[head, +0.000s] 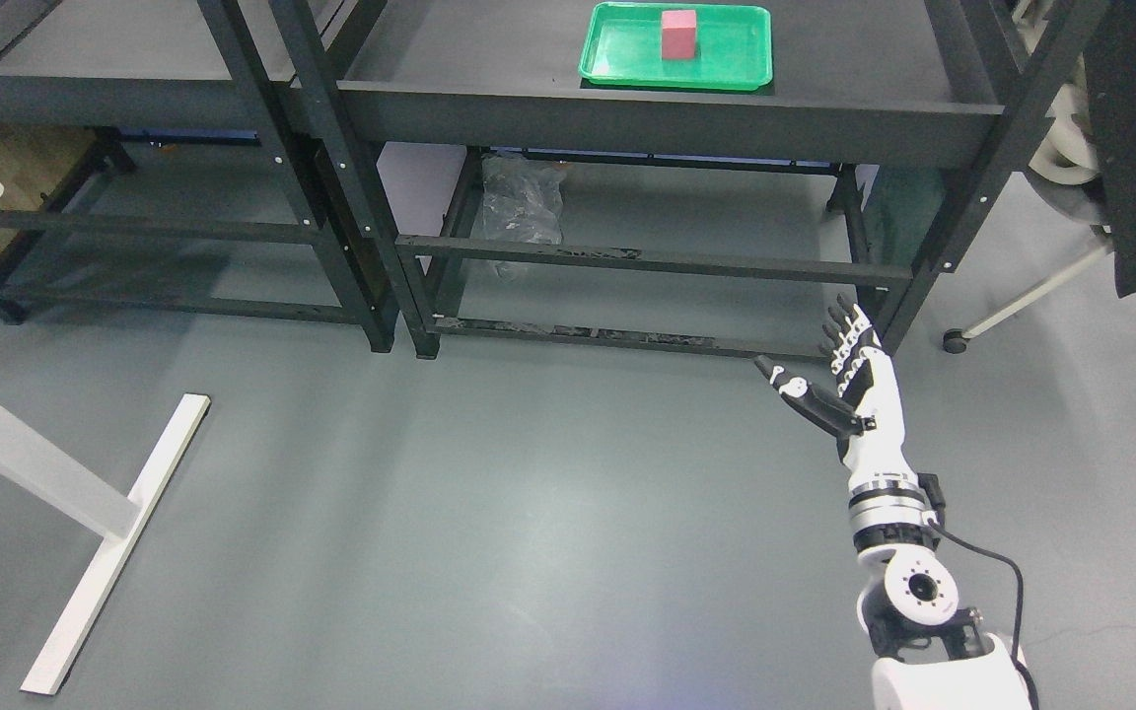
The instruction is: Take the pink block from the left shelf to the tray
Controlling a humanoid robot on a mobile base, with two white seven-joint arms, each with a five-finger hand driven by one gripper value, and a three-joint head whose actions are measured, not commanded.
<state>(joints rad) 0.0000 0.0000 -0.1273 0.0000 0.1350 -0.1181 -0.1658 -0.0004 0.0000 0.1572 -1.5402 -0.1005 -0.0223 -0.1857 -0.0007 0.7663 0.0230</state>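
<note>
1. Block (678,35) sits upright in the tray (617,67), roughly mid-tray, a bit toward the back. Tray's on the top of the right-hand shelf unit (667,120), not the left one (85,94). So going by how things lie, the drop-off part looks done already.

2. Right hand (849,370) hangs low out in front of that shelf unit, down near its front right leg, well below the tray. Fingers are straight and spread, thumb sticking out to the side, nothing in it.

3. Key relation: from the hand, the block lies up and to the left, well apart, with the shelf's front edge between them. Block's long axis looks vertical, though it's close to a cube, so not certain.

4. The right arm is the only one showing, so it's the nearer one by default. Left arm isn't in the picture.

5. Count: one block, one tray, one hand, two shelf units side by side. The left unit's top looks bare in the part that shows.

6. My guess is there's nothing left to grab; the arm likely just needs to park.
</note>
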